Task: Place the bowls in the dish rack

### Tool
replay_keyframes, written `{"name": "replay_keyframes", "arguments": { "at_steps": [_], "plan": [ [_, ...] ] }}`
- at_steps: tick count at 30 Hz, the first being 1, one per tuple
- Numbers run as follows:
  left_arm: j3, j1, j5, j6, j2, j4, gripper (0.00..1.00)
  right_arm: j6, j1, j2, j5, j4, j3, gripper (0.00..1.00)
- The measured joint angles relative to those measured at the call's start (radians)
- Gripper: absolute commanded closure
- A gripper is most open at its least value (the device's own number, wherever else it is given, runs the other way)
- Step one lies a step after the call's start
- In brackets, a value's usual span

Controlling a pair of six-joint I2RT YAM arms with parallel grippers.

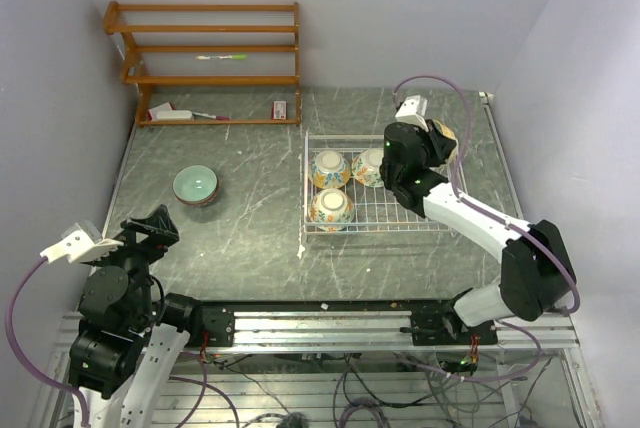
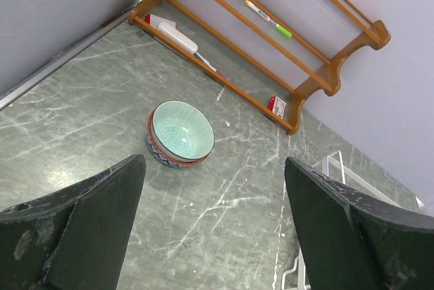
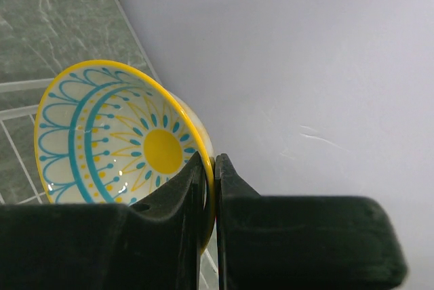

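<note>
Yellow-rimmed bowl (image 3: 115,134) — blue arcs, yellow centre

Three floral bowls (image 1: 331,169) in white wire rack (image 1: 385,218); teal bowl (image 1: 195,184) upright, well left; yellow-blue bowl (image 3: 108,134) tilted

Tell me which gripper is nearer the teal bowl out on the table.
Left. The left gripper hangs open on the teal bowl's near side, apart from it; the right gripper is far off by the dish rack, shut on a yellow-rimmed bowl.
</note>
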Motion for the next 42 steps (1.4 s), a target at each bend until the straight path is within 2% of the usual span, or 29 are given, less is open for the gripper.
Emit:
{"name": "replay_keyframes", "arguments": {
  "at_steps": [5,12,17,27,35,39,42],
  "plan": [
    [0.000,0.000,0.000,0.000,0.000,0.000,0.05,-0.013,-0.015,0.069,-0.004,0.002,0.000,1.00],
    [0.000,-0.002,0.000,0.000,-0.001,0.000,0.05,0.134,-0.060,0.108,-0.045,-0.169,-0.001,1.00],
    [0.000,-0.006,0.000,0.000,-0.001,0.000,0.05,0.142,-0.079,0.128,-0.045,-0.169,-0.008,1.00],
    [0.000,-0.012,0.000,0.000,-0.007,0.000,0.05,0.087,-0.077,0.278,-0.008,-0.121,-0.056,1.00],
    [0.000,-0.014,0.000,0.000,-0.007,0.000,0.05,-0.057,-0.077,0.275,0.025,0.066,-0.096,1.00],
    [0.000,-0.014,0.000,0.000,-0.007,0.000,0.05,-0.189,-0.077,0.275,0.034,0.203,-0.097,1.00],
    [0.000,-0.014,-0.001,0.000,-0.007,0.000,0.05,-0.336,-0.077,0.299,0.046,0.373,-0.097,0.99]
  ]
}}
